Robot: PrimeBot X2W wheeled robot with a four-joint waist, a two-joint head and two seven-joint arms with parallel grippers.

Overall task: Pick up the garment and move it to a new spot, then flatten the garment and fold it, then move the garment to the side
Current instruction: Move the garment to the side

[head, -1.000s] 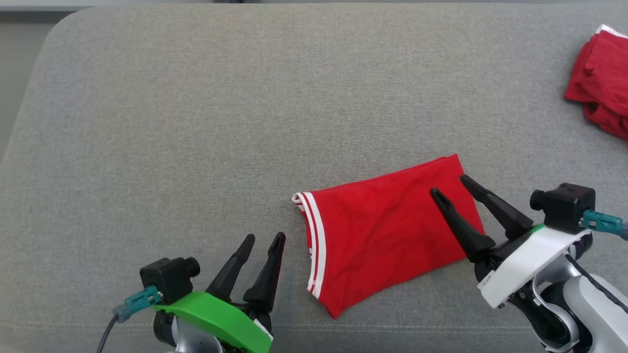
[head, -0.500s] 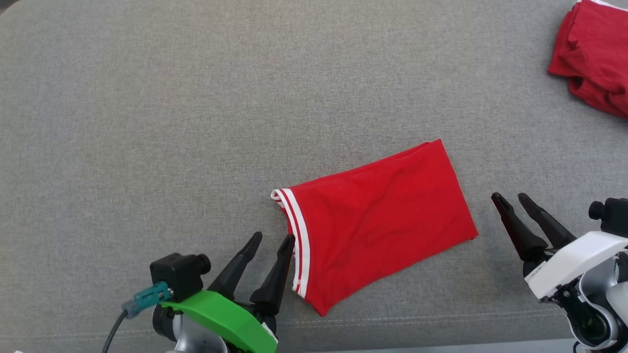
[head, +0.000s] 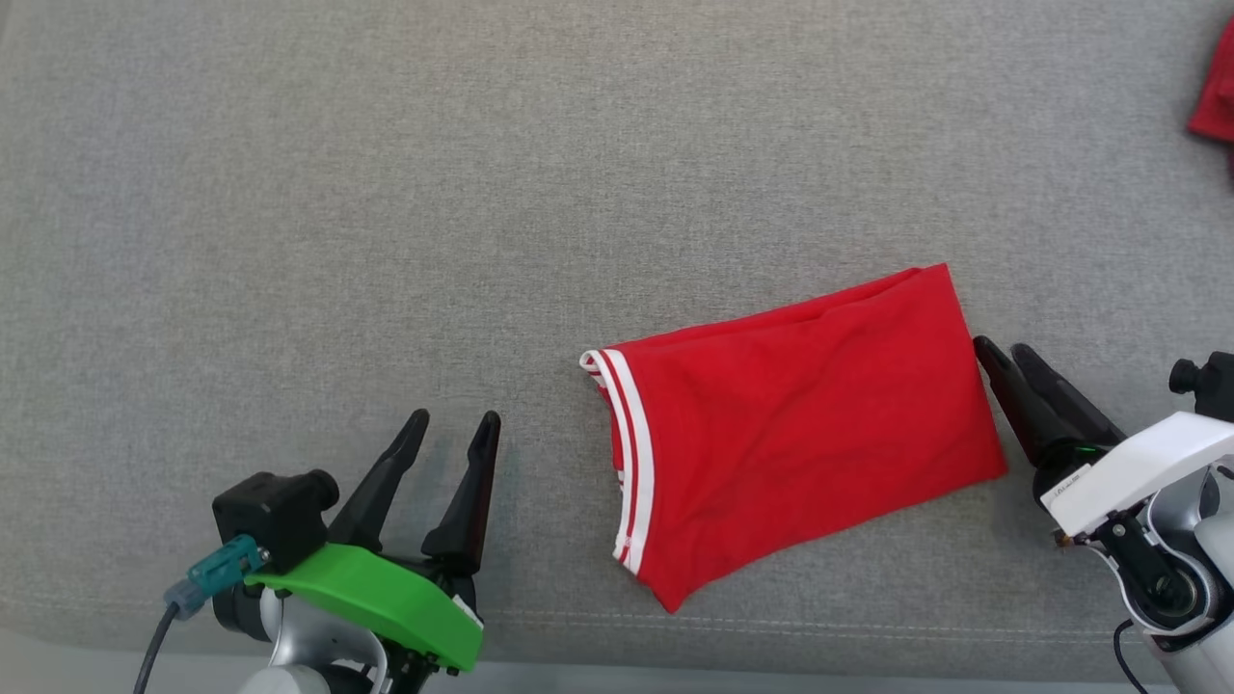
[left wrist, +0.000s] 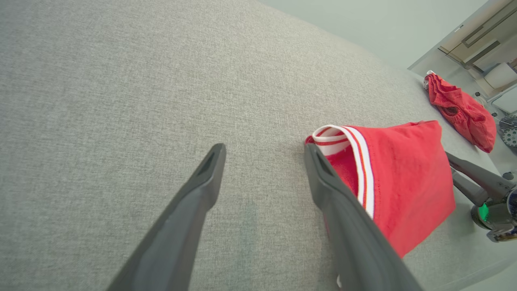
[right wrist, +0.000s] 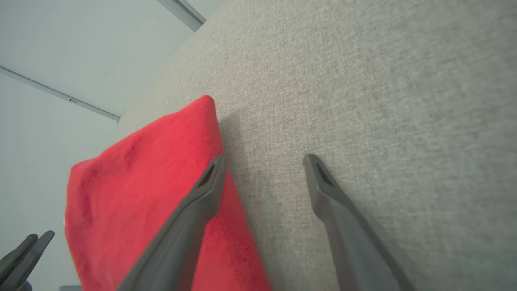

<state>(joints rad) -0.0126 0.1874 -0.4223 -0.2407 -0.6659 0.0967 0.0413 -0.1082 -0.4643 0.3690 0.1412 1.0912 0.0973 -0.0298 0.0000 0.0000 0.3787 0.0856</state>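
Garment (head: 800, 424) position: I read it as lying flat on the grey cushion (head: 386, 193), folded into a rough rectangle. It sits skewed, with its right end farther from the robot than its left end. The left end carries a white-striped hem (head: 631, 453); the right end is a plain red fold.

Left gripper (head: 455, 418) status: fingers apart, nothing between them. It stands over bare cushion to the left of the striped hem, near it but with a clear strip of grey fabric in between. In the left wrist view one finger (left wrist: 347, 226) overlaps the hem, but the head view confirms the gap.

Right gripper (head: 1001, 345) status: fingers apart, nothing gripped. Its tips sit just beside the garment's right edge. In the right wrist view one finger (right wrist: 190, 218) lies across the red edge and the other (right wrist: 335, 210) is over bare cushion. I cannot tell whether the nearer finger touches the cloth or stands just above it.

Other items: a second red cloth (left wrist: 460, 109) lies crumpled at the far right of the cushion, well apart from the garment and from both grippers.
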